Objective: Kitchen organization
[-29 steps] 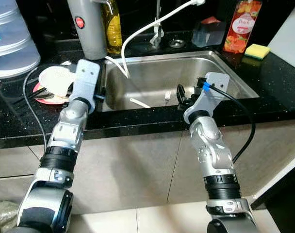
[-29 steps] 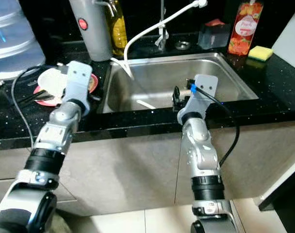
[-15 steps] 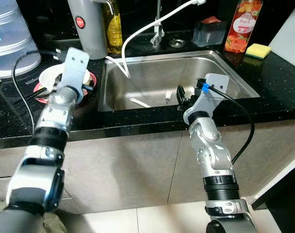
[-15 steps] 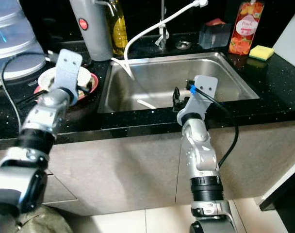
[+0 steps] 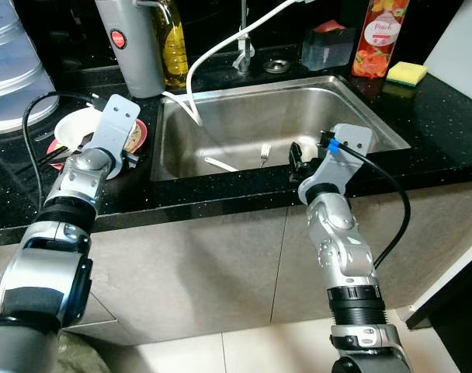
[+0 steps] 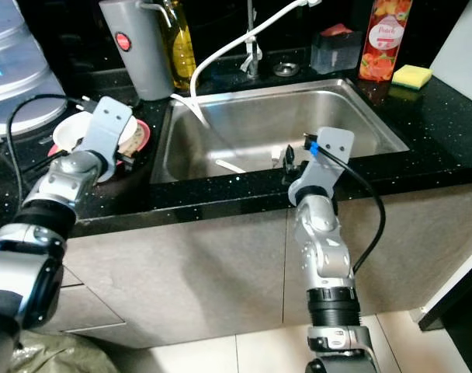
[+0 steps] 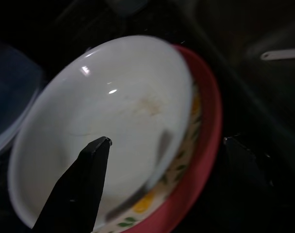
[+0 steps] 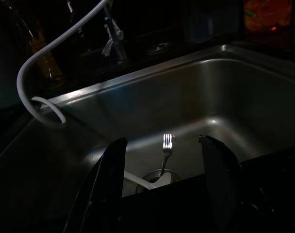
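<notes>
2 dishes sit stacked on the black tabletop [image 5: 220,194] left of the sink [image 5: 376,116]: a white bowl [image 7: 104,121] resting in a red-rimmed plate [image 7: 205,160] with a fruit pattern. The left gripper [image 7: 167,150] hangs over that stack with its jaws spread wide, one finger above the bowl's inside and the other out past the plate's rim, gripping nothing. The right gripper [image 8: 162,170] is poised at the sink's front edge, jaws likewise apart and empty, looking down at a fork [image 8: 166,145] and a white utensil [image 5: 220,164] lying on the basin floor. The main risk, as I judge it, is at the stack: the bowl's glazed wall is smooth and curved, so a pinch on its rim could slip, or drag the plate along and send both sliding toward the sink edge. A black cable [image 5: 34,132] loops close by the plate and could snag the arm or catch the dishes. The white hose [image 5: 220,47] curling from the tap into the basin could be hooked by the right gripper if it reaches for the fork. Readable writing is scarce: the orange juice bottle [image 5: 375,39] behind the sink carries a label seemingly reading "Peach", and the grey canister [image 5: 131,47] has a round red badge whose text is too small to read.
</notes>
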Motion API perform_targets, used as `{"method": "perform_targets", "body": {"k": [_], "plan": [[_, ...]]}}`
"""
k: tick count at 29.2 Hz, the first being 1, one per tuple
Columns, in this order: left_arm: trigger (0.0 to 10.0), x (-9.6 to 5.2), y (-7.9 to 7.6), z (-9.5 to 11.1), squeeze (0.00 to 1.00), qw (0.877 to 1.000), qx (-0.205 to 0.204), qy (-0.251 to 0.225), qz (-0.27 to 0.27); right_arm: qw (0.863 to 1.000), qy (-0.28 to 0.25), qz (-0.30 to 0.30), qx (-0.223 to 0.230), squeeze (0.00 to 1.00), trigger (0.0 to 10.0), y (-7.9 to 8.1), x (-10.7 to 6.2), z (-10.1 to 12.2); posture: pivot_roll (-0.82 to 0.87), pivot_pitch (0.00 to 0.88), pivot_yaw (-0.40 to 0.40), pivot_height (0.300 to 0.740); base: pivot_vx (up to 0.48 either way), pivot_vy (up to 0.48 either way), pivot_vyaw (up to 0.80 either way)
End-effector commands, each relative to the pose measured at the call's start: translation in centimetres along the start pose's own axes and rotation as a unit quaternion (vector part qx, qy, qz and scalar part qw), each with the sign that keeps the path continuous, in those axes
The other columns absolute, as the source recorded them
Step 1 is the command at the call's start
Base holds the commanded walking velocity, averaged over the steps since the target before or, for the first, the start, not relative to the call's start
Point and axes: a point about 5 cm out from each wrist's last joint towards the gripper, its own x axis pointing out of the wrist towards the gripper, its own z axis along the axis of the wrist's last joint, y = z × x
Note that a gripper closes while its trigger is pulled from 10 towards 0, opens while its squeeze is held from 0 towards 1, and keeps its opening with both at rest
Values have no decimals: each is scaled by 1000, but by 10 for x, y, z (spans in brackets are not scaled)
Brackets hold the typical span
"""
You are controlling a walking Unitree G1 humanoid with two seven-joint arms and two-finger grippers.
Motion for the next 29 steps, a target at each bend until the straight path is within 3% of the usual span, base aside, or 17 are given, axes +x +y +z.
{"method": "perform_targets", "body": {"k": [1, 2, 4, 5, 10, 17, 19, 24, 25, 26, 29], "plan": [[4549, -2, 16, -5, 0, 999, 23, 11, 26, 1000, -7, 8, -2, 0, 10000, 3, -3, 1, -13, 0, 114, 740, 0, 0, 0], [3333, -2, 16, -7, 0, 999, 28, 14, 28, 1000, -4, 3, 0, 0, 10000, 1, -3, 0, -11, 0, 111, 740, 0, 0, 0], [3020, -2, 17, -8, 0, 999, 30, 15, 28, 1000, -2, -1, 1, 0, 10000, -1, -3, -1, -11, 0, 111, 740, 0, 0, 0], [0, -2, 17, -9, 0, 999, 29, 16, 30, 1000, -2, 3, 2, 0, 10000, 1, -3, -1, -10, 0, 108, 740, 0, 0, 0], [0, -2, 16, -13, 0, 999, 24, 19, 27, 1000, -5, 14, -1, 0, 10000, 4, -2, 0, -8, 0, 109, 740, 0, 0, 0], [0, -3, 18, -12, 0, 997, 60, 2, 45, 1000, -7, 21, -3, 0, 10000, 6, 1, 2, 0, 0, 99, 740, 0, 0, 0], [0, -4, 18, 2, 0, 991, 113, -48, 62, 1000, -3, 8, 1, 0, 10000, 2, 1, 0, 8, 0, 92, 740, 0, 0, 0], [0, -6, 15, 24, 0, 980, 135, -119, 87, 1000, -4, 18, 1, 0, 10000, 5, 1, 1, 7, 0, 98, 740, 0, 0, 0], [4235, -8, 14, 32, 0, 976, 136, -141, 99, 1000, -4, 19, 0, 0, 10000, 6, 1, 0, 7, 0, 98, 740, 0, 0, 0], [10000, -9, 13, 38, 0, 973, 133, -157, 107, 1000, -4, 17, 0, 0, 10000, 5, 2, 0, 6, 0, 97, 740, 0, 0, 0], [10000, -12, 10, 52, 0, 966, 116, -197, 121, 1000, -4, 9, 3, 0, 10000, 2, 3, 1, 5, 0, 89, 740, 0, 0, 0]]}}
